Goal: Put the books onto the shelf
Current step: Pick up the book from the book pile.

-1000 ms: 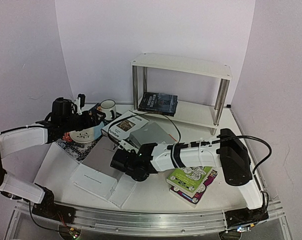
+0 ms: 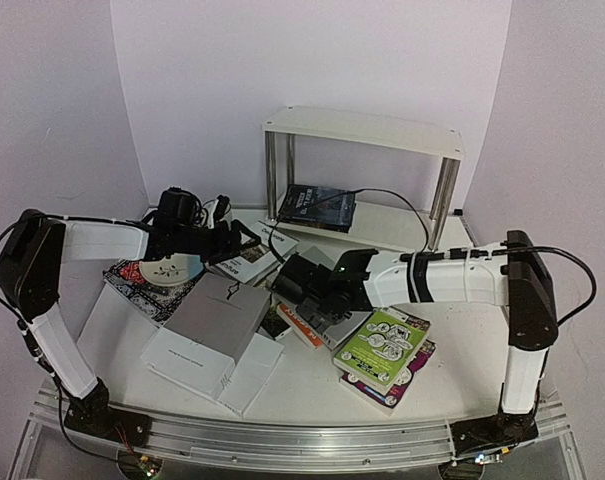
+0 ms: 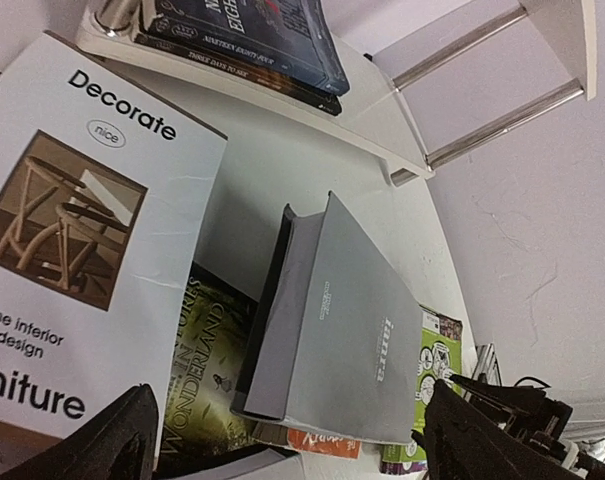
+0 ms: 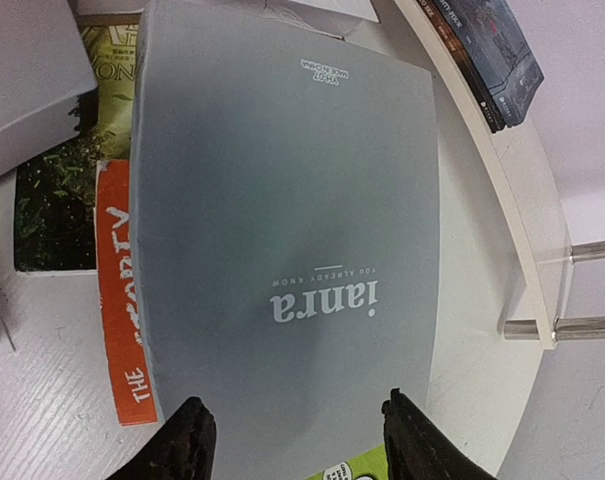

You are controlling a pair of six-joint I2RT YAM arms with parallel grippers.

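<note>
**Matte grey book** [image 4: 282,200], rectangular with a grey spine, lies tilted atop a loose pile on the white table [image 2: 472,360]. It overlaps a glossy orange book [image 4: 117,300] and a dark green book [image 3: 207,370].

**Right end effector** [image 4: 300,445] hovers over the near edge of the grey cover, its black fingers partly spread and gripping nothing.

**Left end effector** [image 3: 302,450] is spread wide and empty, above a white paperback titled "Decorate" [image 3: 92,230].

**Lime green book** [image 2: 382,345] tops a small stack at right.

**The shelf** [image 2: 362,128], flat white boards on polished metal tubes, stands at the rear. Dark books [image 2: 317,205] lie flat on its lower board.
</note>
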